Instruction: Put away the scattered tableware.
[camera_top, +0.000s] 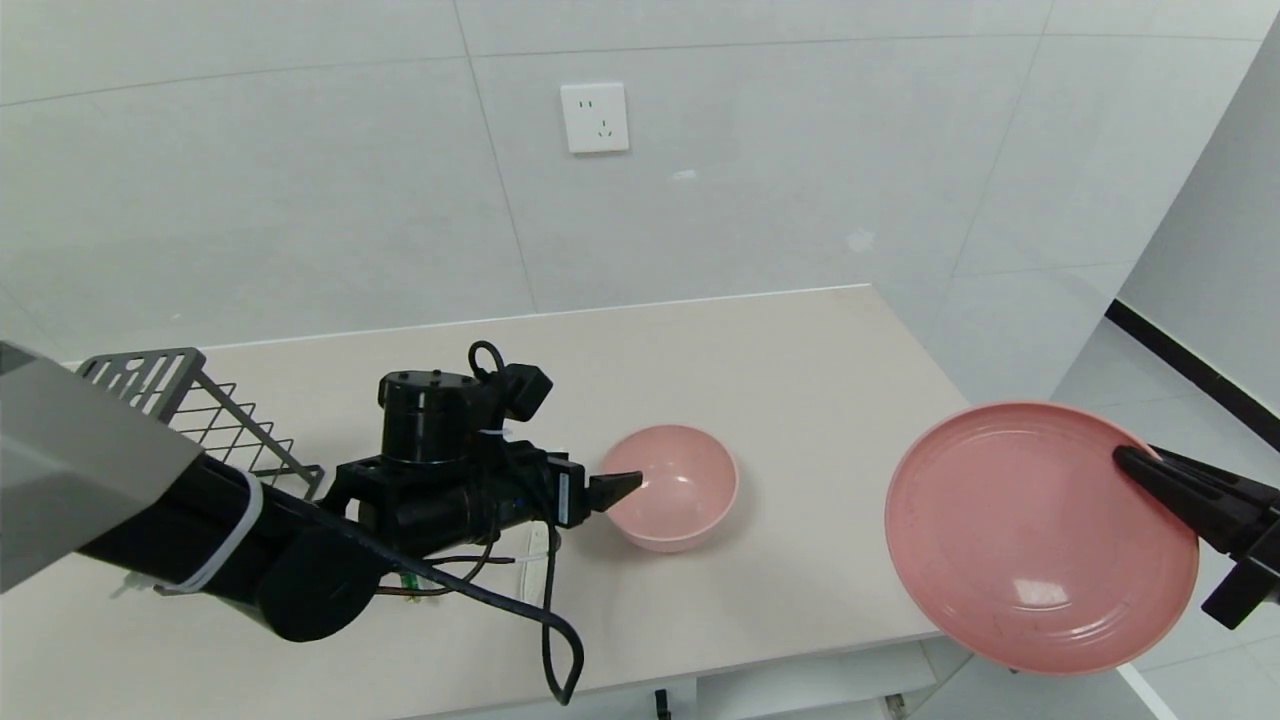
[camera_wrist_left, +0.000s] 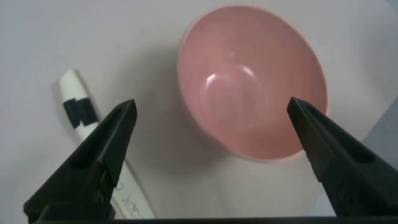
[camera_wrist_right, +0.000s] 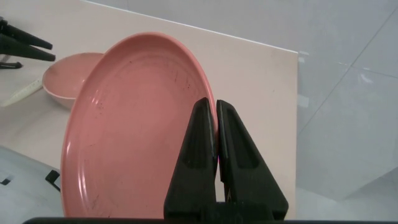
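Left gripper (camera_wrist_left: 211, 106): jaws spread wide and holding nothing, poised over the pink bowl (camera_top: 672, 487); the spread looks set to take the bowl's rim or straddle it
Pink bowl: upright on the table (camera_top: 800, 400), right under and just ahead of the left fingertips, one fingertip at its rim and the other over the white stick-like item beside it
Right gripper (camera_wrist_right: 216, 109): jaws pinched nearly together on the rim of the pink plate (camera_top: 1035, 535), so a thin edge grip carries it
Pink plate: in the air, tilted, hanging inward from the right fingertips, beyond the table's edge; probably held clear while the other arm works
White stick-like item (camera_wrist_left: 78, 109): lies on the table beside the bowl, passing under one left finger
Wire rack (camera_top: 190, 400): behind the left arm, well back from its fingertips; a likely place for the tableware
Hard to tell: whether a left finger touches the bowl; what the white item is, its far end covered by the finger; much of the rack, cut off by the arm; the plate's underside
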